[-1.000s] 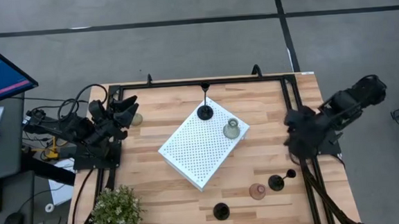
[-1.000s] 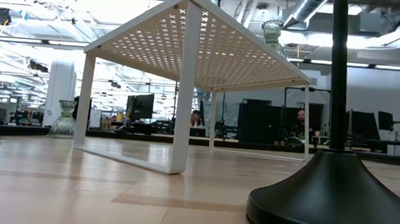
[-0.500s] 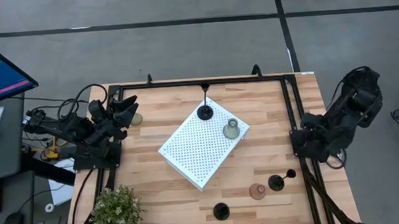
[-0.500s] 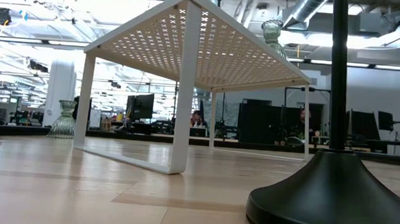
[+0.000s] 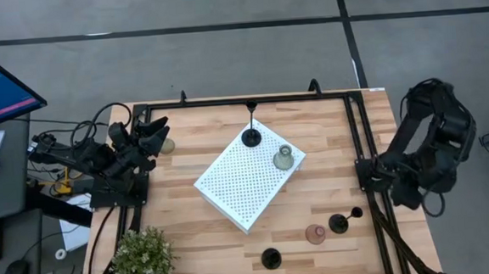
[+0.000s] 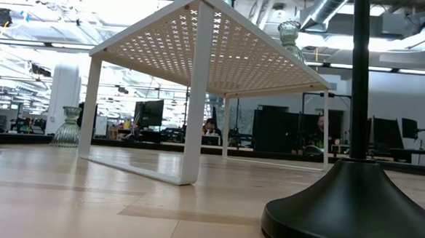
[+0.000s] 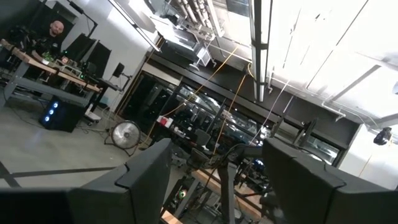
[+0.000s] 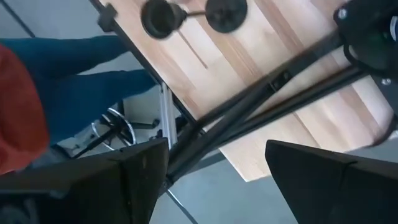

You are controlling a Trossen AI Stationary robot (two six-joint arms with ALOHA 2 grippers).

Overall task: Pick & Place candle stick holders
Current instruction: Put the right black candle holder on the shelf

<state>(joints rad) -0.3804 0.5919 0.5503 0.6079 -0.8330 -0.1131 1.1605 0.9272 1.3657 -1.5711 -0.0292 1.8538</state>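
Six candle holders appear in the high view. A white perforated board [image 5: 248,174] stands at the middle of the wooden table [image 5: 330,149]. On its far end stand a black holder [image 5: 250,137] and, to the right of it, a pale green holder [image 5: 283,158]. A second pale green holder [image 5: 168,145] stands on the table at the far left, just beside the left gripper [image 5: 152,134]. Near the right front of the table stand a pink holder [image 5: 316,234] and, just right of it, a black holder. A third black holder [image 5: 271,258] stands at the near edge, left of the pink one. A bushy plant [image 5: 141,259] sits at the near left corner. The left arm rests folded at the far left edge. The right arm is folded up beyond the right edge of the table.

Low view: the white board stands on its legs, with the pale green holder on top at the right. The second pale green holder stands on the table at the far left. The base and stem of a black holder fill the near right.

Left wrist view: the left gripper's fingers [image 7: 149,171] stand wide apart and hold nothing.

Right wrist view: the right gripper [image 8: 214,168] points down past the table edge. Its fingers stand wide apart, empty. A black holder stands on the table beyond them.
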